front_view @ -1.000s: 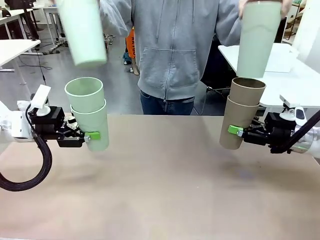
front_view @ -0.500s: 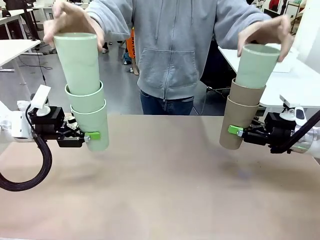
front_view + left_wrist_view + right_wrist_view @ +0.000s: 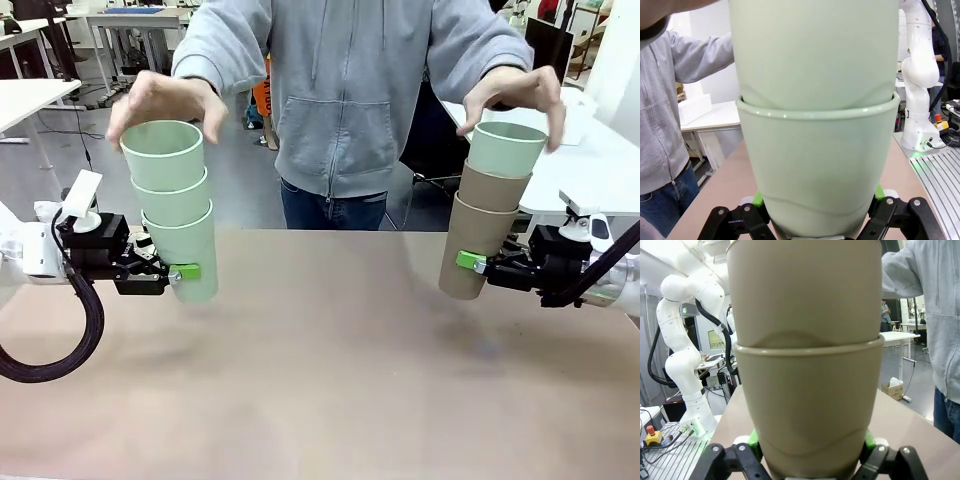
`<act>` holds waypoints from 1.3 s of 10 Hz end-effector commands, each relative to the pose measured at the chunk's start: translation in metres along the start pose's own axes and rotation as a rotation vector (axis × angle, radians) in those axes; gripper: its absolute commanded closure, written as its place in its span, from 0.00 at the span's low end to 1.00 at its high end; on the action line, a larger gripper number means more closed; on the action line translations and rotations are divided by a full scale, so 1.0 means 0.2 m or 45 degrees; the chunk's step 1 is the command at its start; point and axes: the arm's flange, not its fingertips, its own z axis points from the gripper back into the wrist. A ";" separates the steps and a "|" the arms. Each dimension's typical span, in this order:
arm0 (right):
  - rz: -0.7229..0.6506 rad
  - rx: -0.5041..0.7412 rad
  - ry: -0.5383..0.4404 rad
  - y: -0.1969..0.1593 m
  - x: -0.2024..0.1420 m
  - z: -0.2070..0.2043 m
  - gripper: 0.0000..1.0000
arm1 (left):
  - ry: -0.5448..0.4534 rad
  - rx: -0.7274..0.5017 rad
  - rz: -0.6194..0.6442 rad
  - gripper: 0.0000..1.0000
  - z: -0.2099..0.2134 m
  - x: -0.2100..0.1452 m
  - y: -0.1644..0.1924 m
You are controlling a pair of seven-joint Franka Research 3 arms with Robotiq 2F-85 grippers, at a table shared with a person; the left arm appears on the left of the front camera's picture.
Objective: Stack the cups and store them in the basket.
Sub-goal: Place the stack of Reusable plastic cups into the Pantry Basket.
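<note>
My left gripper [image 3: 178,272] is shut on the bottom cup of a stack of three mint green cups [image 3: 178,215], held upright above the table's left side. That bottom green cup [image 3: 815,170] sits between the jaws in the left wrist view. My right gripper [image 3: 470,263] is shut on the lower of two tan-brown cups [image 3: 478,240], with a mint green cup [image 3: 506,148] nested on top. The lower brown cup [image 3: 805,405] looms large in the right wrist view. The person's hands [image 3: 165,100] rest over the top cup of each stack. The basket is out of view.
The bare brown table [image 3: 330,380] spreads below both stacks. The person in a grey hooded top [image 3: 345,100] stands at the far edge. White tables [image 3: 580,150] stand behind on both sides.
The person lowered a green cup into each stack: one onto the left green stack, one onto the right brown stack. Both now sit nested. My arms have stayed still.
</note>
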 end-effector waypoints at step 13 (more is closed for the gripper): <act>0.013 0.002 -0.006 0.00 0.01 0.00 0.16 | -0.008 0.000 -0.012 0.15 0.00 0.02 0.00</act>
